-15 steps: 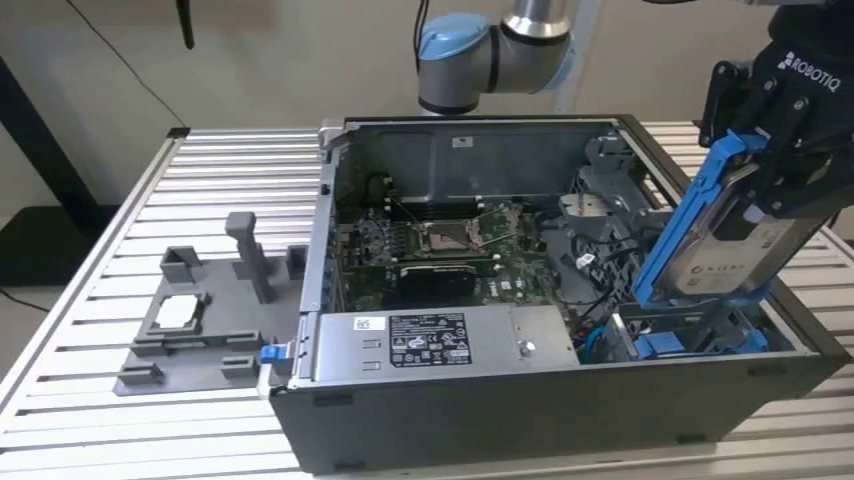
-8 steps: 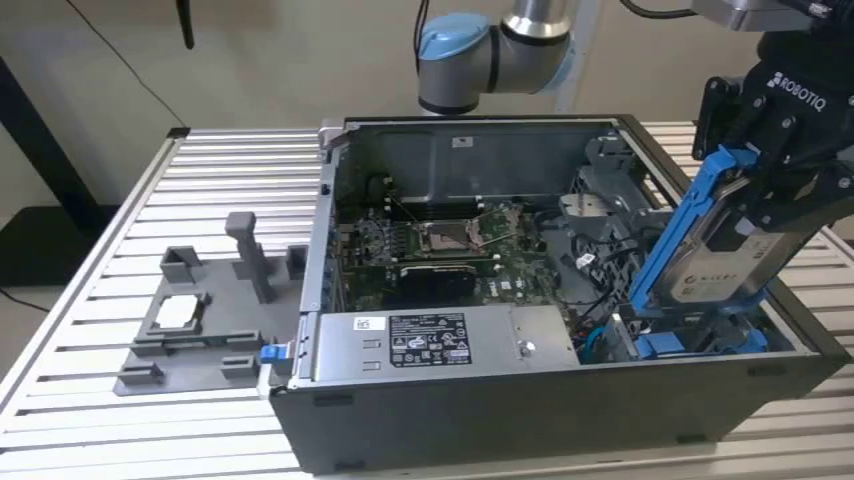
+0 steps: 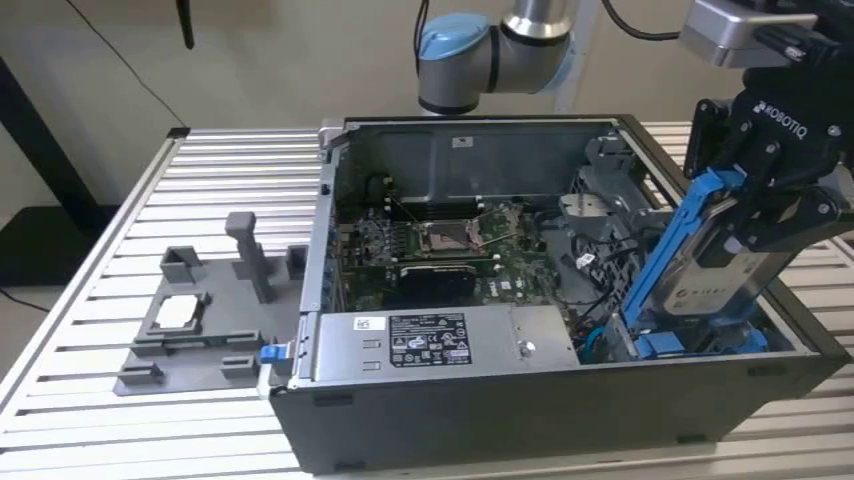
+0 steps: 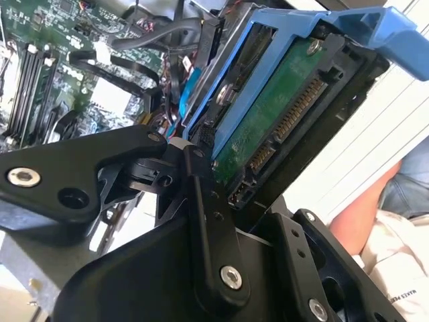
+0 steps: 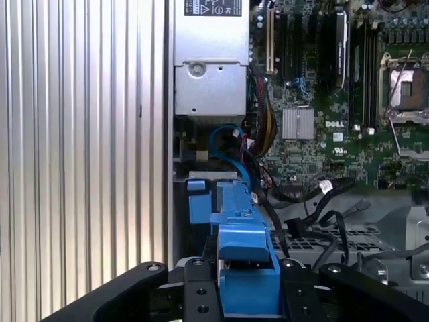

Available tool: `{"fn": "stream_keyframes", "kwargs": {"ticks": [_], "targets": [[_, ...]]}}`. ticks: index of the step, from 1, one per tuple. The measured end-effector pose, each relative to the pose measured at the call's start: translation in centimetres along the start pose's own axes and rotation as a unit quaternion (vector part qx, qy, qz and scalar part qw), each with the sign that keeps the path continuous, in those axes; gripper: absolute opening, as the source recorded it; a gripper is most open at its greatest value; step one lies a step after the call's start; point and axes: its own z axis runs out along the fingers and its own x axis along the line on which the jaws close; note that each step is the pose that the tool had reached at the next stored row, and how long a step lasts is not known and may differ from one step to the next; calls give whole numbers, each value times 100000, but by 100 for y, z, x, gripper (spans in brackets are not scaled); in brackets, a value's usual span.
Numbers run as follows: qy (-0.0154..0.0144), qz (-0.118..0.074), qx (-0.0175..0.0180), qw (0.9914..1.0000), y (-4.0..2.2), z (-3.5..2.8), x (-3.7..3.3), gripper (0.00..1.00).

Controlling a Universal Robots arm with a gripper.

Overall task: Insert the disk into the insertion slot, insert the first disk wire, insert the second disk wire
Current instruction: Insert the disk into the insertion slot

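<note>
Ribbed aluminium table slats (image 3: 200, 180) are carrying an open black metal computer case (image 3: 534, 410) lying on its side. At the exterior view's right end of the case, the black two-fingered gripper (image 3: 767, 225) is clenching the flat silver-grey hard disk in its bright blue plastic frame (image 3: 707, 285), fingers pressing on opposite faces near the upper half. The disk is standing steeply tilted, its upper end rising above the case rim. Its lower end is reaching down into the grey metal insertion slot with blue plastic parts inside (image 3: 681, 345). Whether it is touching those parts cannot be told.

In the second wrist view the disk's green circuit-board underside (image 4: 281, 114) is showing a row of gold connector pins. A person's bare arm (image 4: 362, 215) is showing beyond the case.

The disk is bearing a white printed label. The grey sheet-metal power-supply box (image 3: 427, 345), just beside the slot, is bearing a white label with dark symbols. The green motherboard (image 3: 441, 240) is lying on the case floor. A grey moulded plastic fixture (image 3: 200, 320) is sitting on the table at the exterior view's left, apart from the case.
</note>
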Motion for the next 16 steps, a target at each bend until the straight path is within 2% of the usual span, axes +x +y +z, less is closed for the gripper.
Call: {"fn": "stream_keyframes", "kwargs": {"ticks": [16], "targets": [[7, -72, 3, 100000, -11, 285, 1, 33]]}}
